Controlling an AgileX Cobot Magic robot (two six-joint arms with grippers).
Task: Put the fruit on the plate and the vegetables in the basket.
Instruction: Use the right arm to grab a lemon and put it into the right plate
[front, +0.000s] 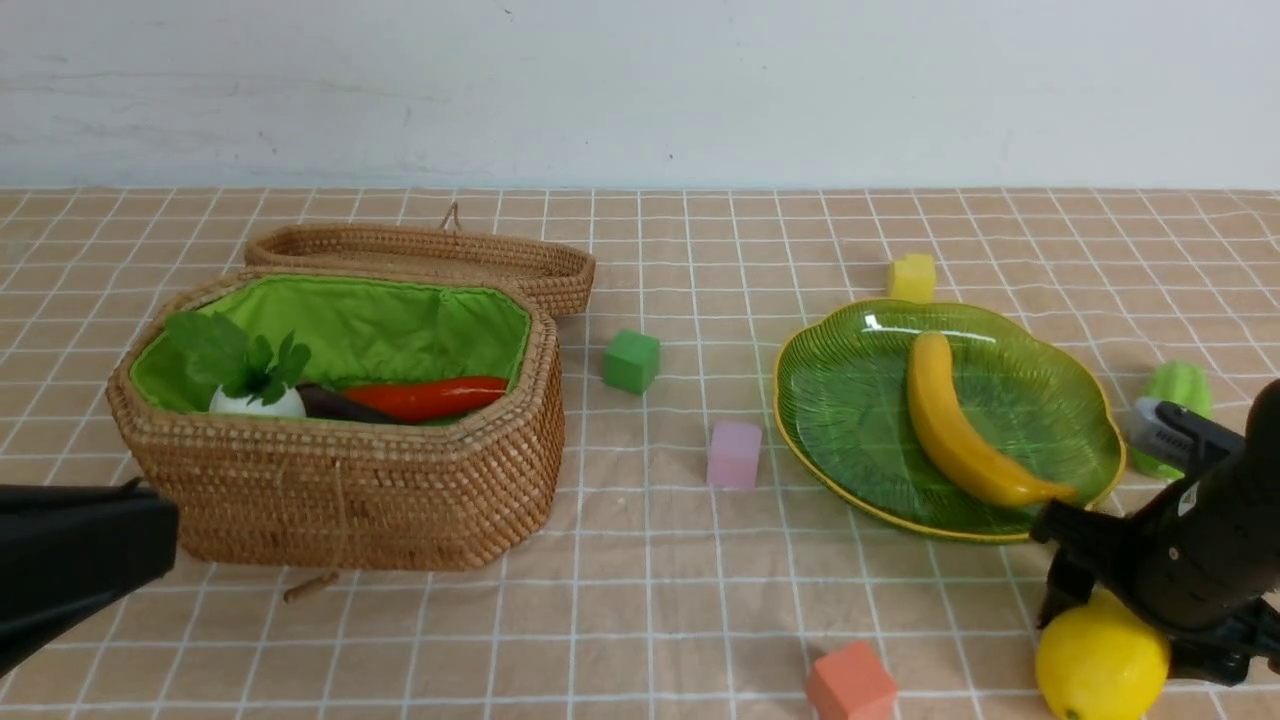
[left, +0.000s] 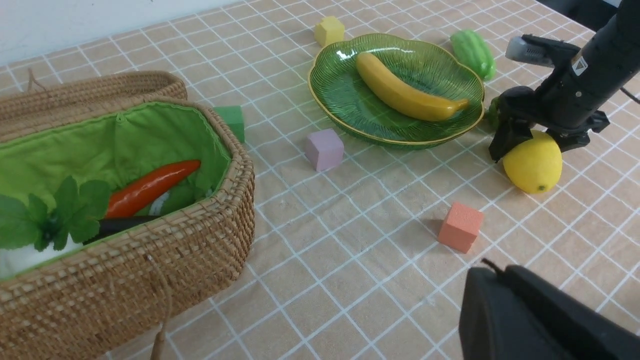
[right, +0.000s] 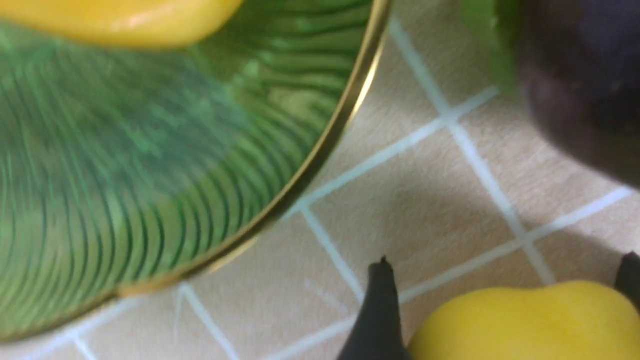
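Note:
A yellow banana (front: 960, 425) lies on the green glass plate (front: 850, 400). The yellow lemon (front: 1100, 665) rests on the cloth in front of the plate, and my right gripper (front: 1135, 635) straddles it with a finger pressed against each side (right: 380, 310). A round dark purple fruit (right: 590, 75) sits just beyond the lemon, beside the plate's rim. The bumpy green gourd (front: 1180, 390) lies right of the plate. In the wicker basket (front: 350, 500) lie the red chili pepper, the eggplant (front: 335, 405) and the radish (front: 258, 403). My left gripper (left: 487, 270) is shut and empty, raised beside the basket.
The flat woven lid (front: 430, 255) lies behind the basket. Foam cubes stand around: a green one (front: 631, 361) by the basket, a pink one (front: 734, 454) left of the plate, an orange one (front: 851, 685) at the front and a yellow one (front: 912, 277) behind the plate.

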